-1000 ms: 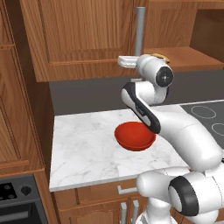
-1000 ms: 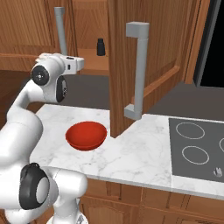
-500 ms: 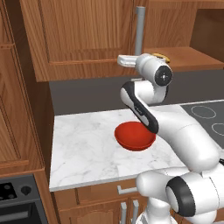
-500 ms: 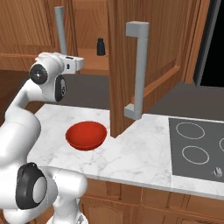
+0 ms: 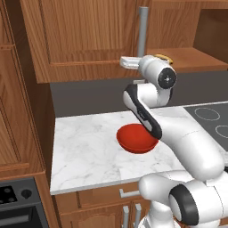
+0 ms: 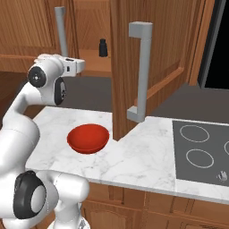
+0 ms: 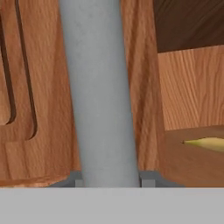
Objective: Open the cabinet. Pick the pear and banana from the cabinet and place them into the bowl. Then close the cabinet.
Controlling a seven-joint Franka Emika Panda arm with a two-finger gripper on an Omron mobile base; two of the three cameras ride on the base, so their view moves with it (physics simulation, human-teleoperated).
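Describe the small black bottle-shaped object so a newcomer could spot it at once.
Start at the wall cabinet of reddish-brown wood above the marble counter; its right door stands swung open. On the shelf inside, behind that door, stands the small black bottle-shaped object, upright, the only dark thing against the pale wood.

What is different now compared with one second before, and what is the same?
The gripper has closed on the grey bar handle of the left cabinet door; its jaws were open a second ago. The arm, both doors, the red bowl and the banana stayed in place.
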